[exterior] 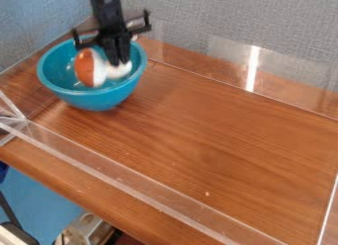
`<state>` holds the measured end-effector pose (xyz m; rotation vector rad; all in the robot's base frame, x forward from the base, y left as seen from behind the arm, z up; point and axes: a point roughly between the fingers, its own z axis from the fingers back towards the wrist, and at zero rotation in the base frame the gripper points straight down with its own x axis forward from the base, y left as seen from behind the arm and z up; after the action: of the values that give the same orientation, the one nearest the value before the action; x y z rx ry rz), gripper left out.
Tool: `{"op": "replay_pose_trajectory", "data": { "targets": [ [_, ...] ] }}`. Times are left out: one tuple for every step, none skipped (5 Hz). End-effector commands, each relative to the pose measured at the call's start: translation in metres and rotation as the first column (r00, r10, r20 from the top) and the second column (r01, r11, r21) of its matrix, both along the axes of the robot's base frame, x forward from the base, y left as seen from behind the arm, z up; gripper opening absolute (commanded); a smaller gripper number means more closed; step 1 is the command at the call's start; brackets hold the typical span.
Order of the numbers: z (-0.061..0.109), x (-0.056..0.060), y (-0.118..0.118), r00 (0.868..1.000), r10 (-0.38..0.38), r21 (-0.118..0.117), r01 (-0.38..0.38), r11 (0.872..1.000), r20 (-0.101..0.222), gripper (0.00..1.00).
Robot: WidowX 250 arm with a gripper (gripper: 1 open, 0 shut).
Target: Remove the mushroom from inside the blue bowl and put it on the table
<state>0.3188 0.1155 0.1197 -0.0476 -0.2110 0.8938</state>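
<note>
The blue bowl (87,79) stands at the back left of the table (211,130). My black gripper (106,53) hangs over the bowl, raised to about rim height, and is shut on the mushroom (90,65). The orange-brown cap points left and the cream stem sits between the fingers. The mushroom is lifted clear of the bowl's floor but still above its opening.
Low clear acrylic walls (251,66) edge the table at the back, with another clear wall (145,185) along the front. A grey fabric backdrop (238,17) rises behind. Brown wood spreads to the right of the bowl.
</note>
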Motion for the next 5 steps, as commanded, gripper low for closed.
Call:
{"op": "replay_pose_trajectory", "data": {
  "targets": [
    [0.050,-0.006,-0.013,0.996,0.002,0.016,-0.004,1.000,0.095,0.00],
    [0.069,-0.017,-0.028,0.995,-0.007,0.002,0.007,1.000,0.099,0.00],
    [0.051,-0.028,-0.038,0.998,-0.011,0.007,0.011,1.000,0.068,0.00],
    [0.034,-0.035,-0.068,0.997,-0.071,0.002,0.071,0.997,0.037,0.00],
    [0.004,-0.042,-0.098,0.994,-0.108,-0.004,0.108,0.994,0.000,0.00]
  ]
}}
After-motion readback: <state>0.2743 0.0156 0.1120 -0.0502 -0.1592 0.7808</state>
